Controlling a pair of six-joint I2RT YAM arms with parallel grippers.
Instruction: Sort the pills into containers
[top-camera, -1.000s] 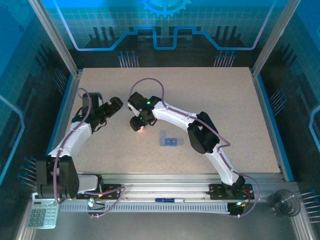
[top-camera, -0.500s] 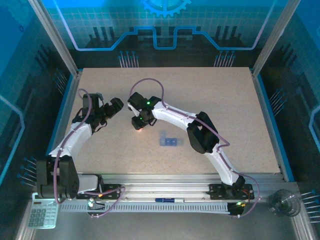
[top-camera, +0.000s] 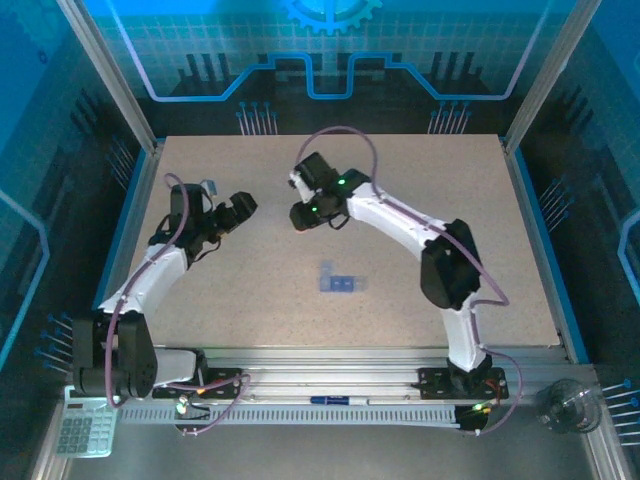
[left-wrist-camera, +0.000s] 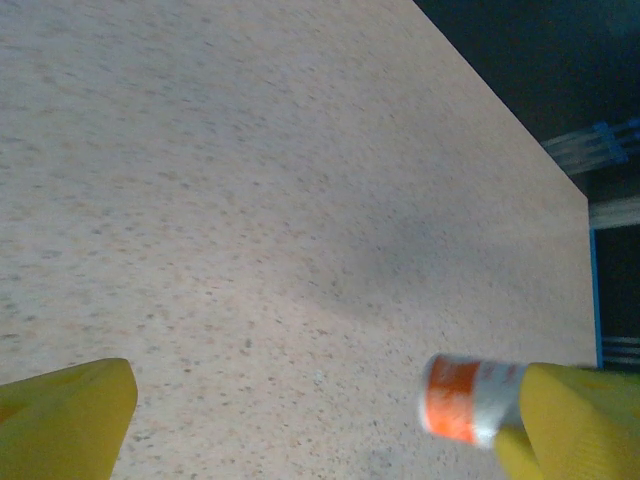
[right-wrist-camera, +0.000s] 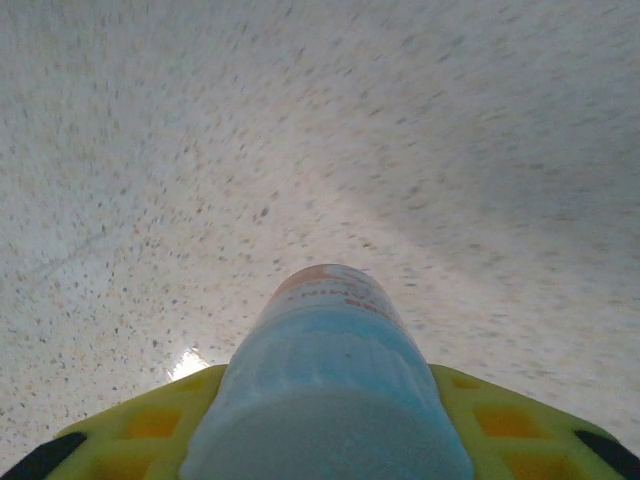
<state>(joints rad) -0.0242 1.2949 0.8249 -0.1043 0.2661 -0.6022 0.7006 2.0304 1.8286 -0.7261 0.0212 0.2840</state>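
The translucent blue pill box (top-camera: 338, 282) lies flat on the speckled table (top-camera: 450, 200), near the middle. My right gripper (top-camera: 303, 215) hangs behind and left of the box. In the right wrist view it (right-wrist-camera: 330, 420) is shut on the small orange bottle (right-wrist-camera: 330, 330), white cap toward the camera, lifted off the table. My left gripper (top-camera: 238, 208) is open to the left of it. In the left wrist view the yellow fingers (left-wrist-camera: 70, 410) stand wide apart with nothing between, and the bottle (left-wrist-camera: 462, 400) shows beside the right finger. I cannot make out any pills.
A calculator (top-camera: 85, 430) sits off the table at the near left. A clear glass beaker (top-camera: 568, 405) stands at the near right. A pen (top-camera: 335, 400) lies on the front rail. Blue frame walls border the table's left and right sides.
My right gripper has lifted the orange bottle off the table and swung it back and to the right, away from the pill box. The left gripper shifted slightly right.
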